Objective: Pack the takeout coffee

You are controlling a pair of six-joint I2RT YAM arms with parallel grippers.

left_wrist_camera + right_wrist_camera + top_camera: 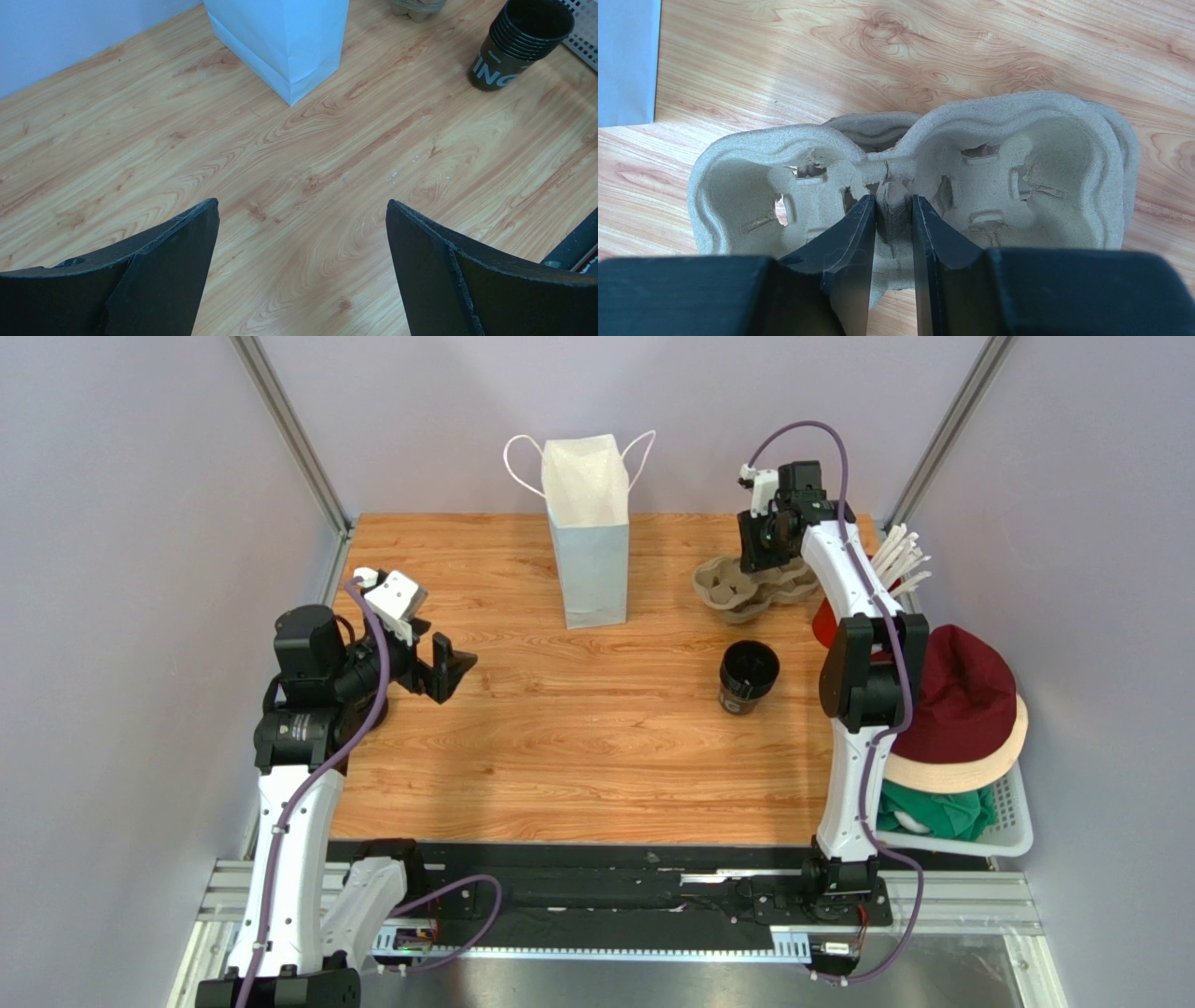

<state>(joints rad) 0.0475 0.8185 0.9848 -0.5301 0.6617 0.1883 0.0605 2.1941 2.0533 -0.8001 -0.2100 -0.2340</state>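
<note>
L gripper (302, 206) hovers over the left part of the table (561, 742), fingers wide open, nothing btwn them. R gripper (892, 199) is at the far right, down on the brown cup carrier (1032, 161); its fingers are nearly closed, pinching the carrier's centre rib, one finger on each side. Wells of the carrier are unfilled.

Stack of takeout coffee cups (748, 676), black, stands upright on the table just near of the carrier and right of centre, apart from both grippers. White paper bag (589, 525) stands upright at the far centre, left of the carrier. White straws (898, 553) poke up at the far right edge. A dark red hat (961, 693) sits on a white basket (1017, 826) w/ green cloth (940, 812) inside.
</note>
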